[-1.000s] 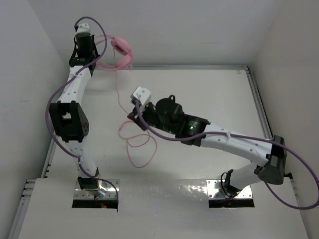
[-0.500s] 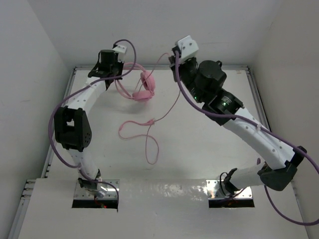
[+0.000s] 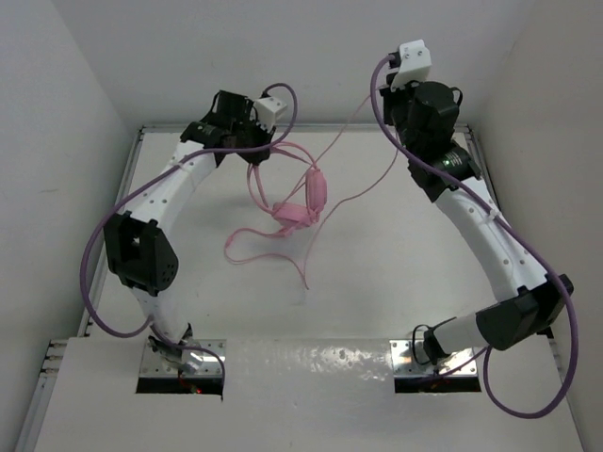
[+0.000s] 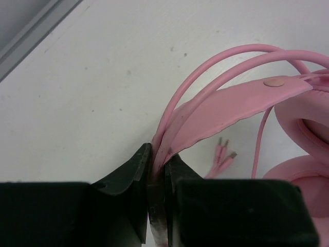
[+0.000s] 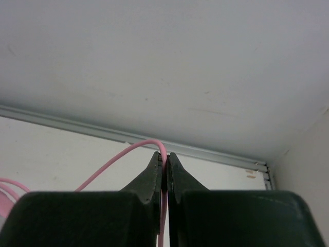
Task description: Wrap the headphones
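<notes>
While the left arm (image 3: pixel 155 202) rises from its base and arches over the far left of the surface (image 3: pixel 396 273), the left tool (image 4: pixel 158 154) is clamped on the thin headband (image 4: pixel 226 110) of the headphones (image 3: pixel 316 188). They hang from that grip above the middle of the surface, earcups (image 3: pixel 294 217) lowest. The right arm (image 3: pixel 490 235) bows out to the right and climbs steeply to the far right corner. There the right tool (image 5: pixel 163 160) is raised before the back wall (image 5: pixel 154 62), fingers pressed together on the cord (image 5: pixel 118 157). From there the cord slants down to the headphones, and its slack lies in loose loops on the surface.

From above, both tools' fingers are hidden under their wrists. Whether the earcups touch the surface cannot be told. The left wrist view cuts them off at its right edge, with the blurred plug tips (image 4: pixel 223 153) lying beyond the headband.
</notes>
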You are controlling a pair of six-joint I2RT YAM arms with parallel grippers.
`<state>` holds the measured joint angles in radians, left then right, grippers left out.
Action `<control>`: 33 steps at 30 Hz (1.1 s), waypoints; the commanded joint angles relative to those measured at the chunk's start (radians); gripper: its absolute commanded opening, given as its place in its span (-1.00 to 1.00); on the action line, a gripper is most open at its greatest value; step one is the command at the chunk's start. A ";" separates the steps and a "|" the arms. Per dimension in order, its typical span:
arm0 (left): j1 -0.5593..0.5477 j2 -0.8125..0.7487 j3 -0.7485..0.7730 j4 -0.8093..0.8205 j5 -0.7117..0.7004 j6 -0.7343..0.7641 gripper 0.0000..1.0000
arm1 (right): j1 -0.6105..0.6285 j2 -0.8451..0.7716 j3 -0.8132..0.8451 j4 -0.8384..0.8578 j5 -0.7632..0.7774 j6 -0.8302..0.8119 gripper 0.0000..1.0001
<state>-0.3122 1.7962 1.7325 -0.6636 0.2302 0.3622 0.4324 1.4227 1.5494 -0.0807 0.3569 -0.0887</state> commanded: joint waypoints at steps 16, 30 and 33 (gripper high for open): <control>-0.008 -0.121 0.542 -0.079 0.312 -0.560 -1.00 | -0.075 0.079 -0.515 0.520 -0.642 0.463 -0.74; -0.007 -0.103 0.760 0.001 0.183 -0.715 -1.00 | 0.117 0.377 -0.531 0.734 -0.438 0.676 -0.11; -0.004 -0.095 0.777 -0.014 0.108 -0.718 -1.00 | 0.144 0.403 -0.564 0.720 -0.373 0.665 0.00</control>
<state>-0.3191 1.7271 2.4607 -0.7456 0.4091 -0.2733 0.5560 1.8214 0.9936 0.5533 -0.0967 0.5419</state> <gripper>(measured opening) 0.109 0.492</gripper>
